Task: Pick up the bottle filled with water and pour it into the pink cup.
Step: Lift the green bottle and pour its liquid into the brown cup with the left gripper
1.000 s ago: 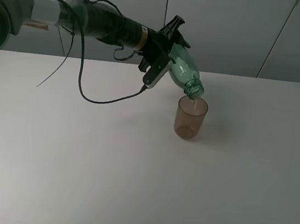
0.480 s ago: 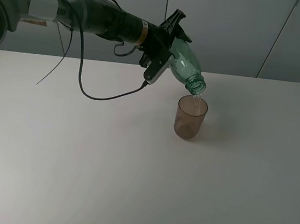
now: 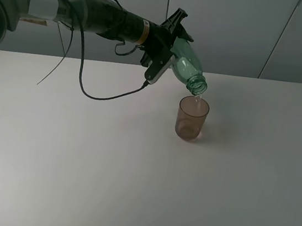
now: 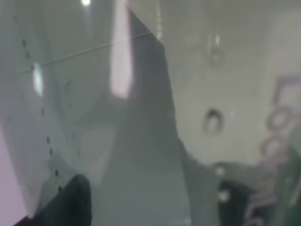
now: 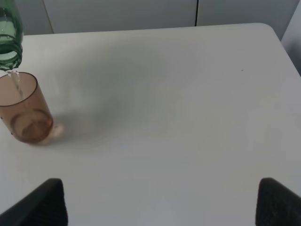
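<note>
Green bottle [image 5: 8,40] over pink cup [image 5: 26,115]

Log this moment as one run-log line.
phase: pour | left tool: shut on bottle, tilted mouth-down over pink cup | water stream: falling into cup | right tool: open, empty

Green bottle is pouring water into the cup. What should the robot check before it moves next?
1. Left end effector gripping green bottle: ok.
2. Bottle mouth above pink cup: ok.
3. Water stream landing inside cup: ok.
4. Cup upright on table: ok.
5. Water left in bottle: cannot tell.
6. Right end effector open, apart from cup: ok.
</note>
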